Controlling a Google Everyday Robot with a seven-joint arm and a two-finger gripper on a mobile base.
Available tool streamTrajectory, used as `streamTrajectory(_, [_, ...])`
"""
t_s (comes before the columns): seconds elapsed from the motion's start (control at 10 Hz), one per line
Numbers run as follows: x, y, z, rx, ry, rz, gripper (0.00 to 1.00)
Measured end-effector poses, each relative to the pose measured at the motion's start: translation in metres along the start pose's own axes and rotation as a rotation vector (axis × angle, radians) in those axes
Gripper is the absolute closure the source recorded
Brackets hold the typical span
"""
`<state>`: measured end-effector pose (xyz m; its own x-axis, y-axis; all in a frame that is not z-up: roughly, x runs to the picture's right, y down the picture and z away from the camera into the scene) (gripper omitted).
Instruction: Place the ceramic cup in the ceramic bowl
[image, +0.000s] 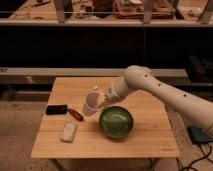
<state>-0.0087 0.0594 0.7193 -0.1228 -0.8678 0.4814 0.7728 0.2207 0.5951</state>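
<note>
The gripper (98, 99) hangs above the desk (150, 142), jaws clamped on the tilted ceramic cup (90, 106). The ceramic bowl (116, 122) sits just beside and below the cup.

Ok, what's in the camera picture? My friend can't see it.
A robot arm's gripper holds a white cup, tipped, above a wooden table, just left of a green bowl. A black bar, red thing and pale block lie further left.
</note>
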Motion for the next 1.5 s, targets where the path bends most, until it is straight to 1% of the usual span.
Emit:
streamTrajectory(0.2, [-0.002, 0.022, -0.018, -0.041, 0.000, 0.071, 1.00])
streamTrajectory(0.3, [-0.005, 0.033, -0.026, -0.070, -0.002, 0.100, 1.00])
streamTrajectory(0.4, [-0.008, 0.045, -0.036, -0.109, -0.001, 0.131, 1.00])
streamTrajectory(0.5, [-0.013, 0.060, -0.048, -0.173, 0.000, 0.168, 1.00])
streamTrajectory(0.6, [-0.014, 0.067, -0.052, -0.207, 0.000, 0.182, 1.00])
streamTrajectory(0.7, [-0.018, 0.077, -0.056, -0.260, -0.004, 0.204, 1.00])
streamTrajectory(0.8, [-0.023, 0.086, -0.054, -0.303, -0.015, 0.223, 1.00])
streamTrajectory(0.9, [-0.027, 0.092, -0.050, -0.332, -0.031, 0.237, 1.00])
streamTrajectory(1.1, [-0.036, 0.107, -0.043, -0.376, -0.054, 0.270, 1.00])
streamTrajectory(1.2, [-0.039, 0.114, -0.040, -0.390, -0.062, 0.286, 1.00])
streamTrajectory(1.3, [-0.041, 0.117, -0.038, -0.393, -0.066, 0.293, 0.97])
streamTrajectory(1.4, [-0.045, 0.124, -0.032, -0.402, -0.075, 0.307, 0.86])
streamTrajectory(1.5, [-0.047, 0.128, -0.029, -0.406, -0.081, 0.312, 0.78])
